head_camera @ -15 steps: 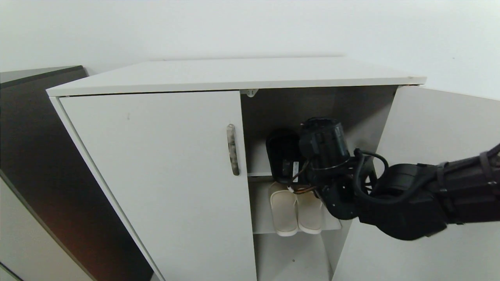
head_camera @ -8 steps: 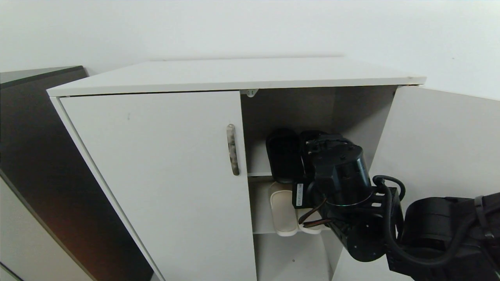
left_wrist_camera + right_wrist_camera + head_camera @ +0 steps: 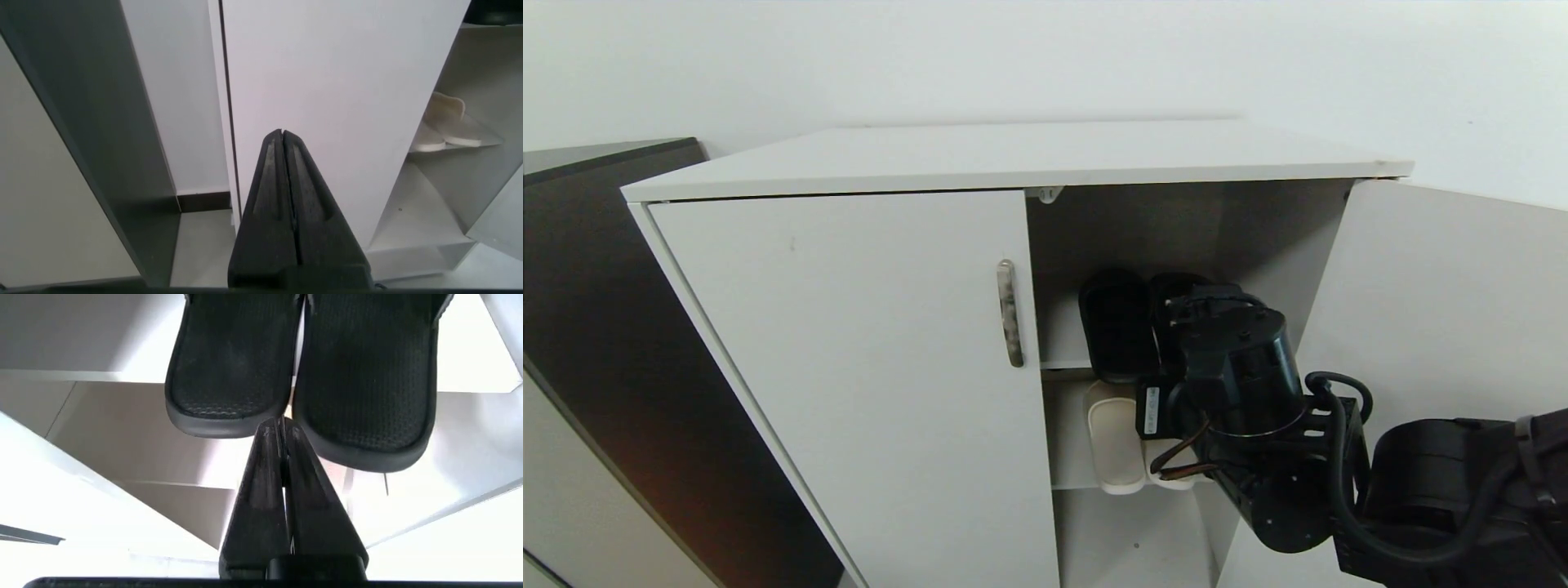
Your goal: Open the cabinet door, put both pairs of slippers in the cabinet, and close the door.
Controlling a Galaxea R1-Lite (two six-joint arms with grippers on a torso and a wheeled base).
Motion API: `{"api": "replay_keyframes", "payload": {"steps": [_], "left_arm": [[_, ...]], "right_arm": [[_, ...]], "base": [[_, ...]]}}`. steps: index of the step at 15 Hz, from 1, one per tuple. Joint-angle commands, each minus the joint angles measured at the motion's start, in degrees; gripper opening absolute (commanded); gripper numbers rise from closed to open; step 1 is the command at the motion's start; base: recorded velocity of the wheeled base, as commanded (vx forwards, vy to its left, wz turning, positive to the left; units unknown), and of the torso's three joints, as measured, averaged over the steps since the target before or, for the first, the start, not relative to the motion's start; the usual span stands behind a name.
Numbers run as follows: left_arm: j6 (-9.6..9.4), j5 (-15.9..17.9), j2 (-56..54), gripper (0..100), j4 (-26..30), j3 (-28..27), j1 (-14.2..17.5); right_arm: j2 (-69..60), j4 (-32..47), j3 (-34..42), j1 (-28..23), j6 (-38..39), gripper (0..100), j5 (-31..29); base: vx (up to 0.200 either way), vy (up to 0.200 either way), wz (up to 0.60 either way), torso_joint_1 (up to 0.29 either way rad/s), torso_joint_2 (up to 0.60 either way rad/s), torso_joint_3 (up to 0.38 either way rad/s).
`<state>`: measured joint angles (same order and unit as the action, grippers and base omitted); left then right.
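Note:
A pair of black slippers point(image 3: 1119, 327) lies side by side on the cabinet's upper shelf, soles toward me, heels over the shelf edge point(image 3: 233, 367). A white pair point(image 3: 1115, 445) rests on the shelf below point(image 3: 445, 131). My right gripper point(image 3: 283, 423) is shut and holds nothing, just in front of and slightly below the gap between the black heels. My right wrist point(image 3: 1241, 367) hangs before the open compartment and hides part of both pairs. My left gripper point(image 3: 282, 135) is shut and empty, low down, facing the closed left door.
The cabinet's left door point(image 3: 849, 367) with its metal handle point(image 3: 1009, 314) is closed. The right door point(image 3: 1445, 310) stands wide open to the right. A dark panel point(image 3: 613, 327) leans to the left of the cabinet. The bottom compartment point(image 3: 1131, 539) holds nothing.
My right arm has drawn back, uncovering part of the right black slipper on the upper shelf. It is still moving.

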<state>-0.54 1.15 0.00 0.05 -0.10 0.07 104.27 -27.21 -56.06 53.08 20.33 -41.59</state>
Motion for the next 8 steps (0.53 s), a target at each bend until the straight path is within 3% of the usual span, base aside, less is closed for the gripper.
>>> {"api": "replay_keyframes", "payload": {"steps": [1,8], "left_arm": [[0.01,0.1,0.1,0,0.0,0.0,0.0],[0.01,0.1,0.1,0,0.0,0.0,0.0]], "right_arm": [[0.1,0.0,0.0,0.0,0.1,0,0.0],[1.6,0.0,0.5,-0.1,0.0,0,-0.1]], "base": [[-0.200,0.000,0.00,0.007,0.00,0.002],[-0.200,0.000,0.00,0.000,0.00,0.004]]}}
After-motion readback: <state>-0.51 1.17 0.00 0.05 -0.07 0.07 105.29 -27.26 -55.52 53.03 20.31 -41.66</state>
